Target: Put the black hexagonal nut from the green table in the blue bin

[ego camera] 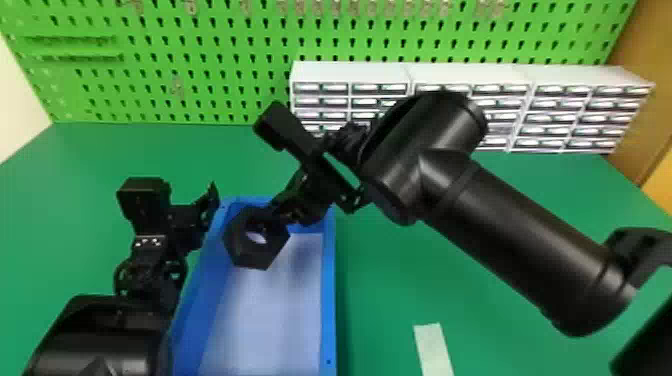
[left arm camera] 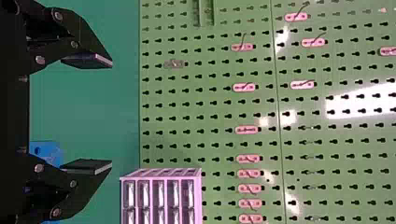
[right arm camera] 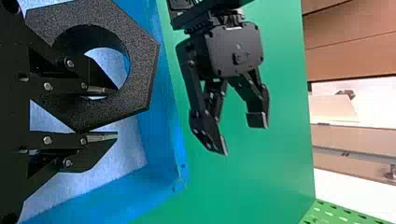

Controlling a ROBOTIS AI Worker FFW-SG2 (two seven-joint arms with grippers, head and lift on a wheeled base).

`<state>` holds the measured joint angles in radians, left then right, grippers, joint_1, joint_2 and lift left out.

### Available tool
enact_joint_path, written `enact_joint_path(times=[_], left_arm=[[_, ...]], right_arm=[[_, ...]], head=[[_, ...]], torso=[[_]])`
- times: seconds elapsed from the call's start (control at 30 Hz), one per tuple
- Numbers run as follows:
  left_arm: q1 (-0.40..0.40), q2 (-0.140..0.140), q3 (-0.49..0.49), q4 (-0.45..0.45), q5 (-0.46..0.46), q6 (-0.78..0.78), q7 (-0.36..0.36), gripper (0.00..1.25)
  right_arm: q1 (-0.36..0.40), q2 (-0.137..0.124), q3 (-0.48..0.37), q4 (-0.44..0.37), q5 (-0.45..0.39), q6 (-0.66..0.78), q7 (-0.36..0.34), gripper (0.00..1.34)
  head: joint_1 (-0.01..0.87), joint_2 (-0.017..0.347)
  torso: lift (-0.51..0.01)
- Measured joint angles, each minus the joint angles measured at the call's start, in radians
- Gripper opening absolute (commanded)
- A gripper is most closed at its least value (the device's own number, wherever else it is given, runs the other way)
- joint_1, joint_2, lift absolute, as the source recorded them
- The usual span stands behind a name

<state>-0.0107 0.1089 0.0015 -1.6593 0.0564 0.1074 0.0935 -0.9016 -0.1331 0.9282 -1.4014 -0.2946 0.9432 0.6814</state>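
- Nut (right arm camera: pixel 137 49), black and six-sided, hangs over the far end of the blue bin (ego camera: pixel 328 300), near its far left corner.
- My right gripper (right arm camera: pixel 116 113) is clamped on its wall, one finger through the hole, one outside; a sound place to hold.
- I expect it stiff, fairly light, hardly fragile, though it may swivel between narrow tips.
- My left gripper (left arm camera: pixel 112 114), spread and empty, is beside the bin's left edge, over the green table (ego camera: pixel 400 280).

bright light, white glare on the pegboard (left arm camera: pixel 210 140), soft shadow in the blue bin (ego camera: pixel 328 300)
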Motion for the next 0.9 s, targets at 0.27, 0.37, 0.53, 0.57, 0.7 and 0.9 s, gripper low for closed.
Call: enact_joint_path(times=[0.27, 0.37, 0.53, 0.57, 0.7, 0.9], left_arm=[[0.0, 0.0, 0.0, 0.0, 0.0, 0.001, 0.0, 0.76], [0.0, 0.0, 0.0, 0.0, 0.0, 0.002, 0.0, 0.76], [0.001, 0.0, 0.0, 0.0, 0.0, 0.003, 0.0, 0.76], [0.001, 0.0, 0.0, 0.0, 0.0, 0.004, 0.0, 0.76], [0.001, 0.0, 0.0, 0.0, 0.0, 0.004, 0.0, 0.76], [0.0, 0.0, 0.0, 0.0, 0.001, 0.006, 0.0, 0.76]], right_arm=[[0.007, 0.003, 0.042, 0.031, -0.048, -0.018, -0.029, 0.23], [0.007, 0.003, 0.05, 0.038, -0.054, -0.02, -0.032, 0.34], [0.007, 0.002, 0.055, 0.041, -0.058, -0.023, -0.034, 0.69], [0.007, 0.001, 0.055, 0.041, -0.058, -0.023, -0.035, 0.74], [0.007, 0.0, 0.057, 0.041, -0.055, -0.024, -0.038, 0.89], [0.004, -0.001, 0.058, 0.042, -0.05, -0.024, -0.042, 0.95]], head=[[0.686, 0.051], [0.686, 0.051], [0.686, 0.051], [0.686, 0.051], [0.686, 0.051], [0.686, 0.051]], torso=[[-0.096], [-0.096], [-0.096], [-0.096], [-0.096], [-0.096]])
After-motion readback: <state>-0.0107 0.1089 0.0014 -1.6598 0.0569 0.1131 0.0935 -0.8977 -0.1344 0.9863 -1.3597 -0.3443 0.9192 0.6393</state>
